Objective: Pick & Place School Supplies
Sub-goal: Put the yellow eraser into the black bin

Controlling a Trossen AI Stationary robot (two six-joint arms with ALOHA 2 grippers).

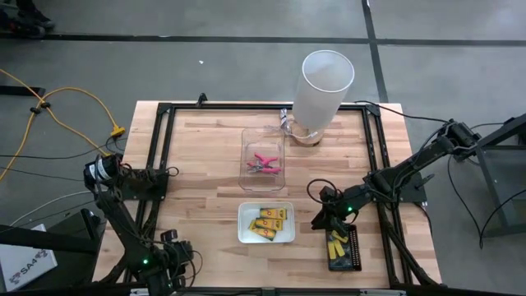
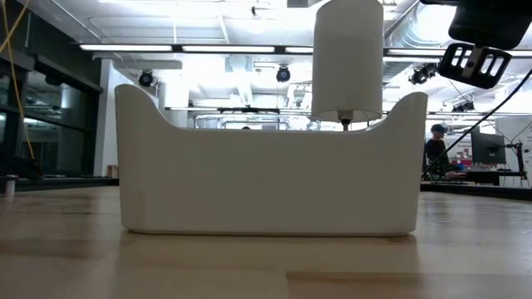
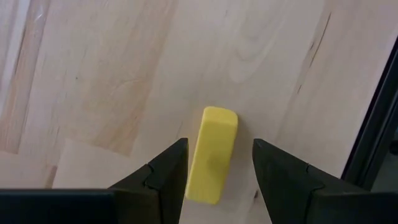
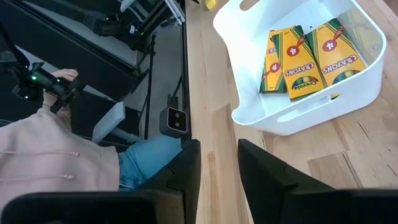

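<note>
At the near left corner of the table [image 1: 205, 177] my left gripper [image 3: 217, 180] hangs low over the wood. Its fingers [image 3: 165, 174] stand apart, one on each side of a small yellow block [image 3: 212, 155] that lies flat on the boards. I cannot tell whether either finger touches the block; a thin gap shows on both sides.

Toward the middle, a clear tray [image 1: 263, 152] holds a pink-handled pair of pliers [image 1: 263, 164]. Behind it, at the far edge, stands a tall white cylinder [image 1: 322, 90], tilted as seen from above. Nearer my side sits a white tray [image 1: 244, 224] with crayon packets [image 1: 269, 222] lying in it; in my right wrist view the packets [image 4: 305, 53] are yellow-orange with dark print and overlap one another on the tray floor. In the low view the white tray's wall [image 2: 266, 178] fills the centre and hides what lies behind it.

To the right, my right gripper [image 1: 325, 220] hovers between the white tray and a black tray [image 1: 353, 247], above bare wood. Its fingers [image 4: 186, 171] are apart with nothing between them. The black tray holds more yellow blocks [image 1: 335, 247]. Past the near edge, in the right wrist view, a person in a pink top [image 4: 37, 143] and jeans sits close to the table.
</note>
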